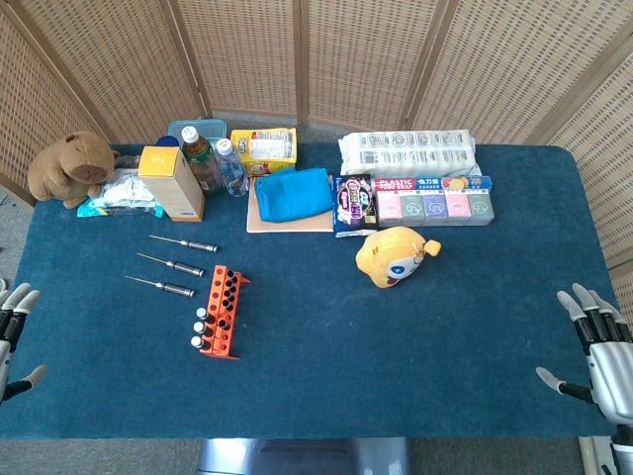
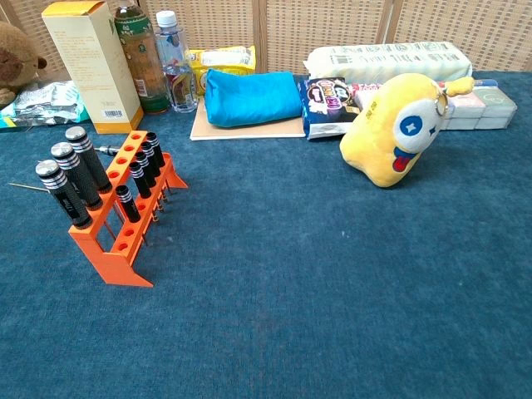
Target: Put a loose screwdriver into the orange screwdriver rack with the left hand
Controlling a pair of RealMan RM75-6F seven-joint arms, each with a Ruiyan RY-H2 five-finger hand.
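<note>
Three loose screwdrivers (image 1: 166, 263), beside orange rack (image 1: 222, 311)

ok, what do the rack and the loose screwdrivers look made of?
Orange screwdriver rack: looks like moulded or printed plastic, matte, uniform colour with round holes. Loose screwdrivers: thin shafts look like bare steel, pale and slim; handles dark, apparently knurled metal or plastic, hard to tell which.
</note>
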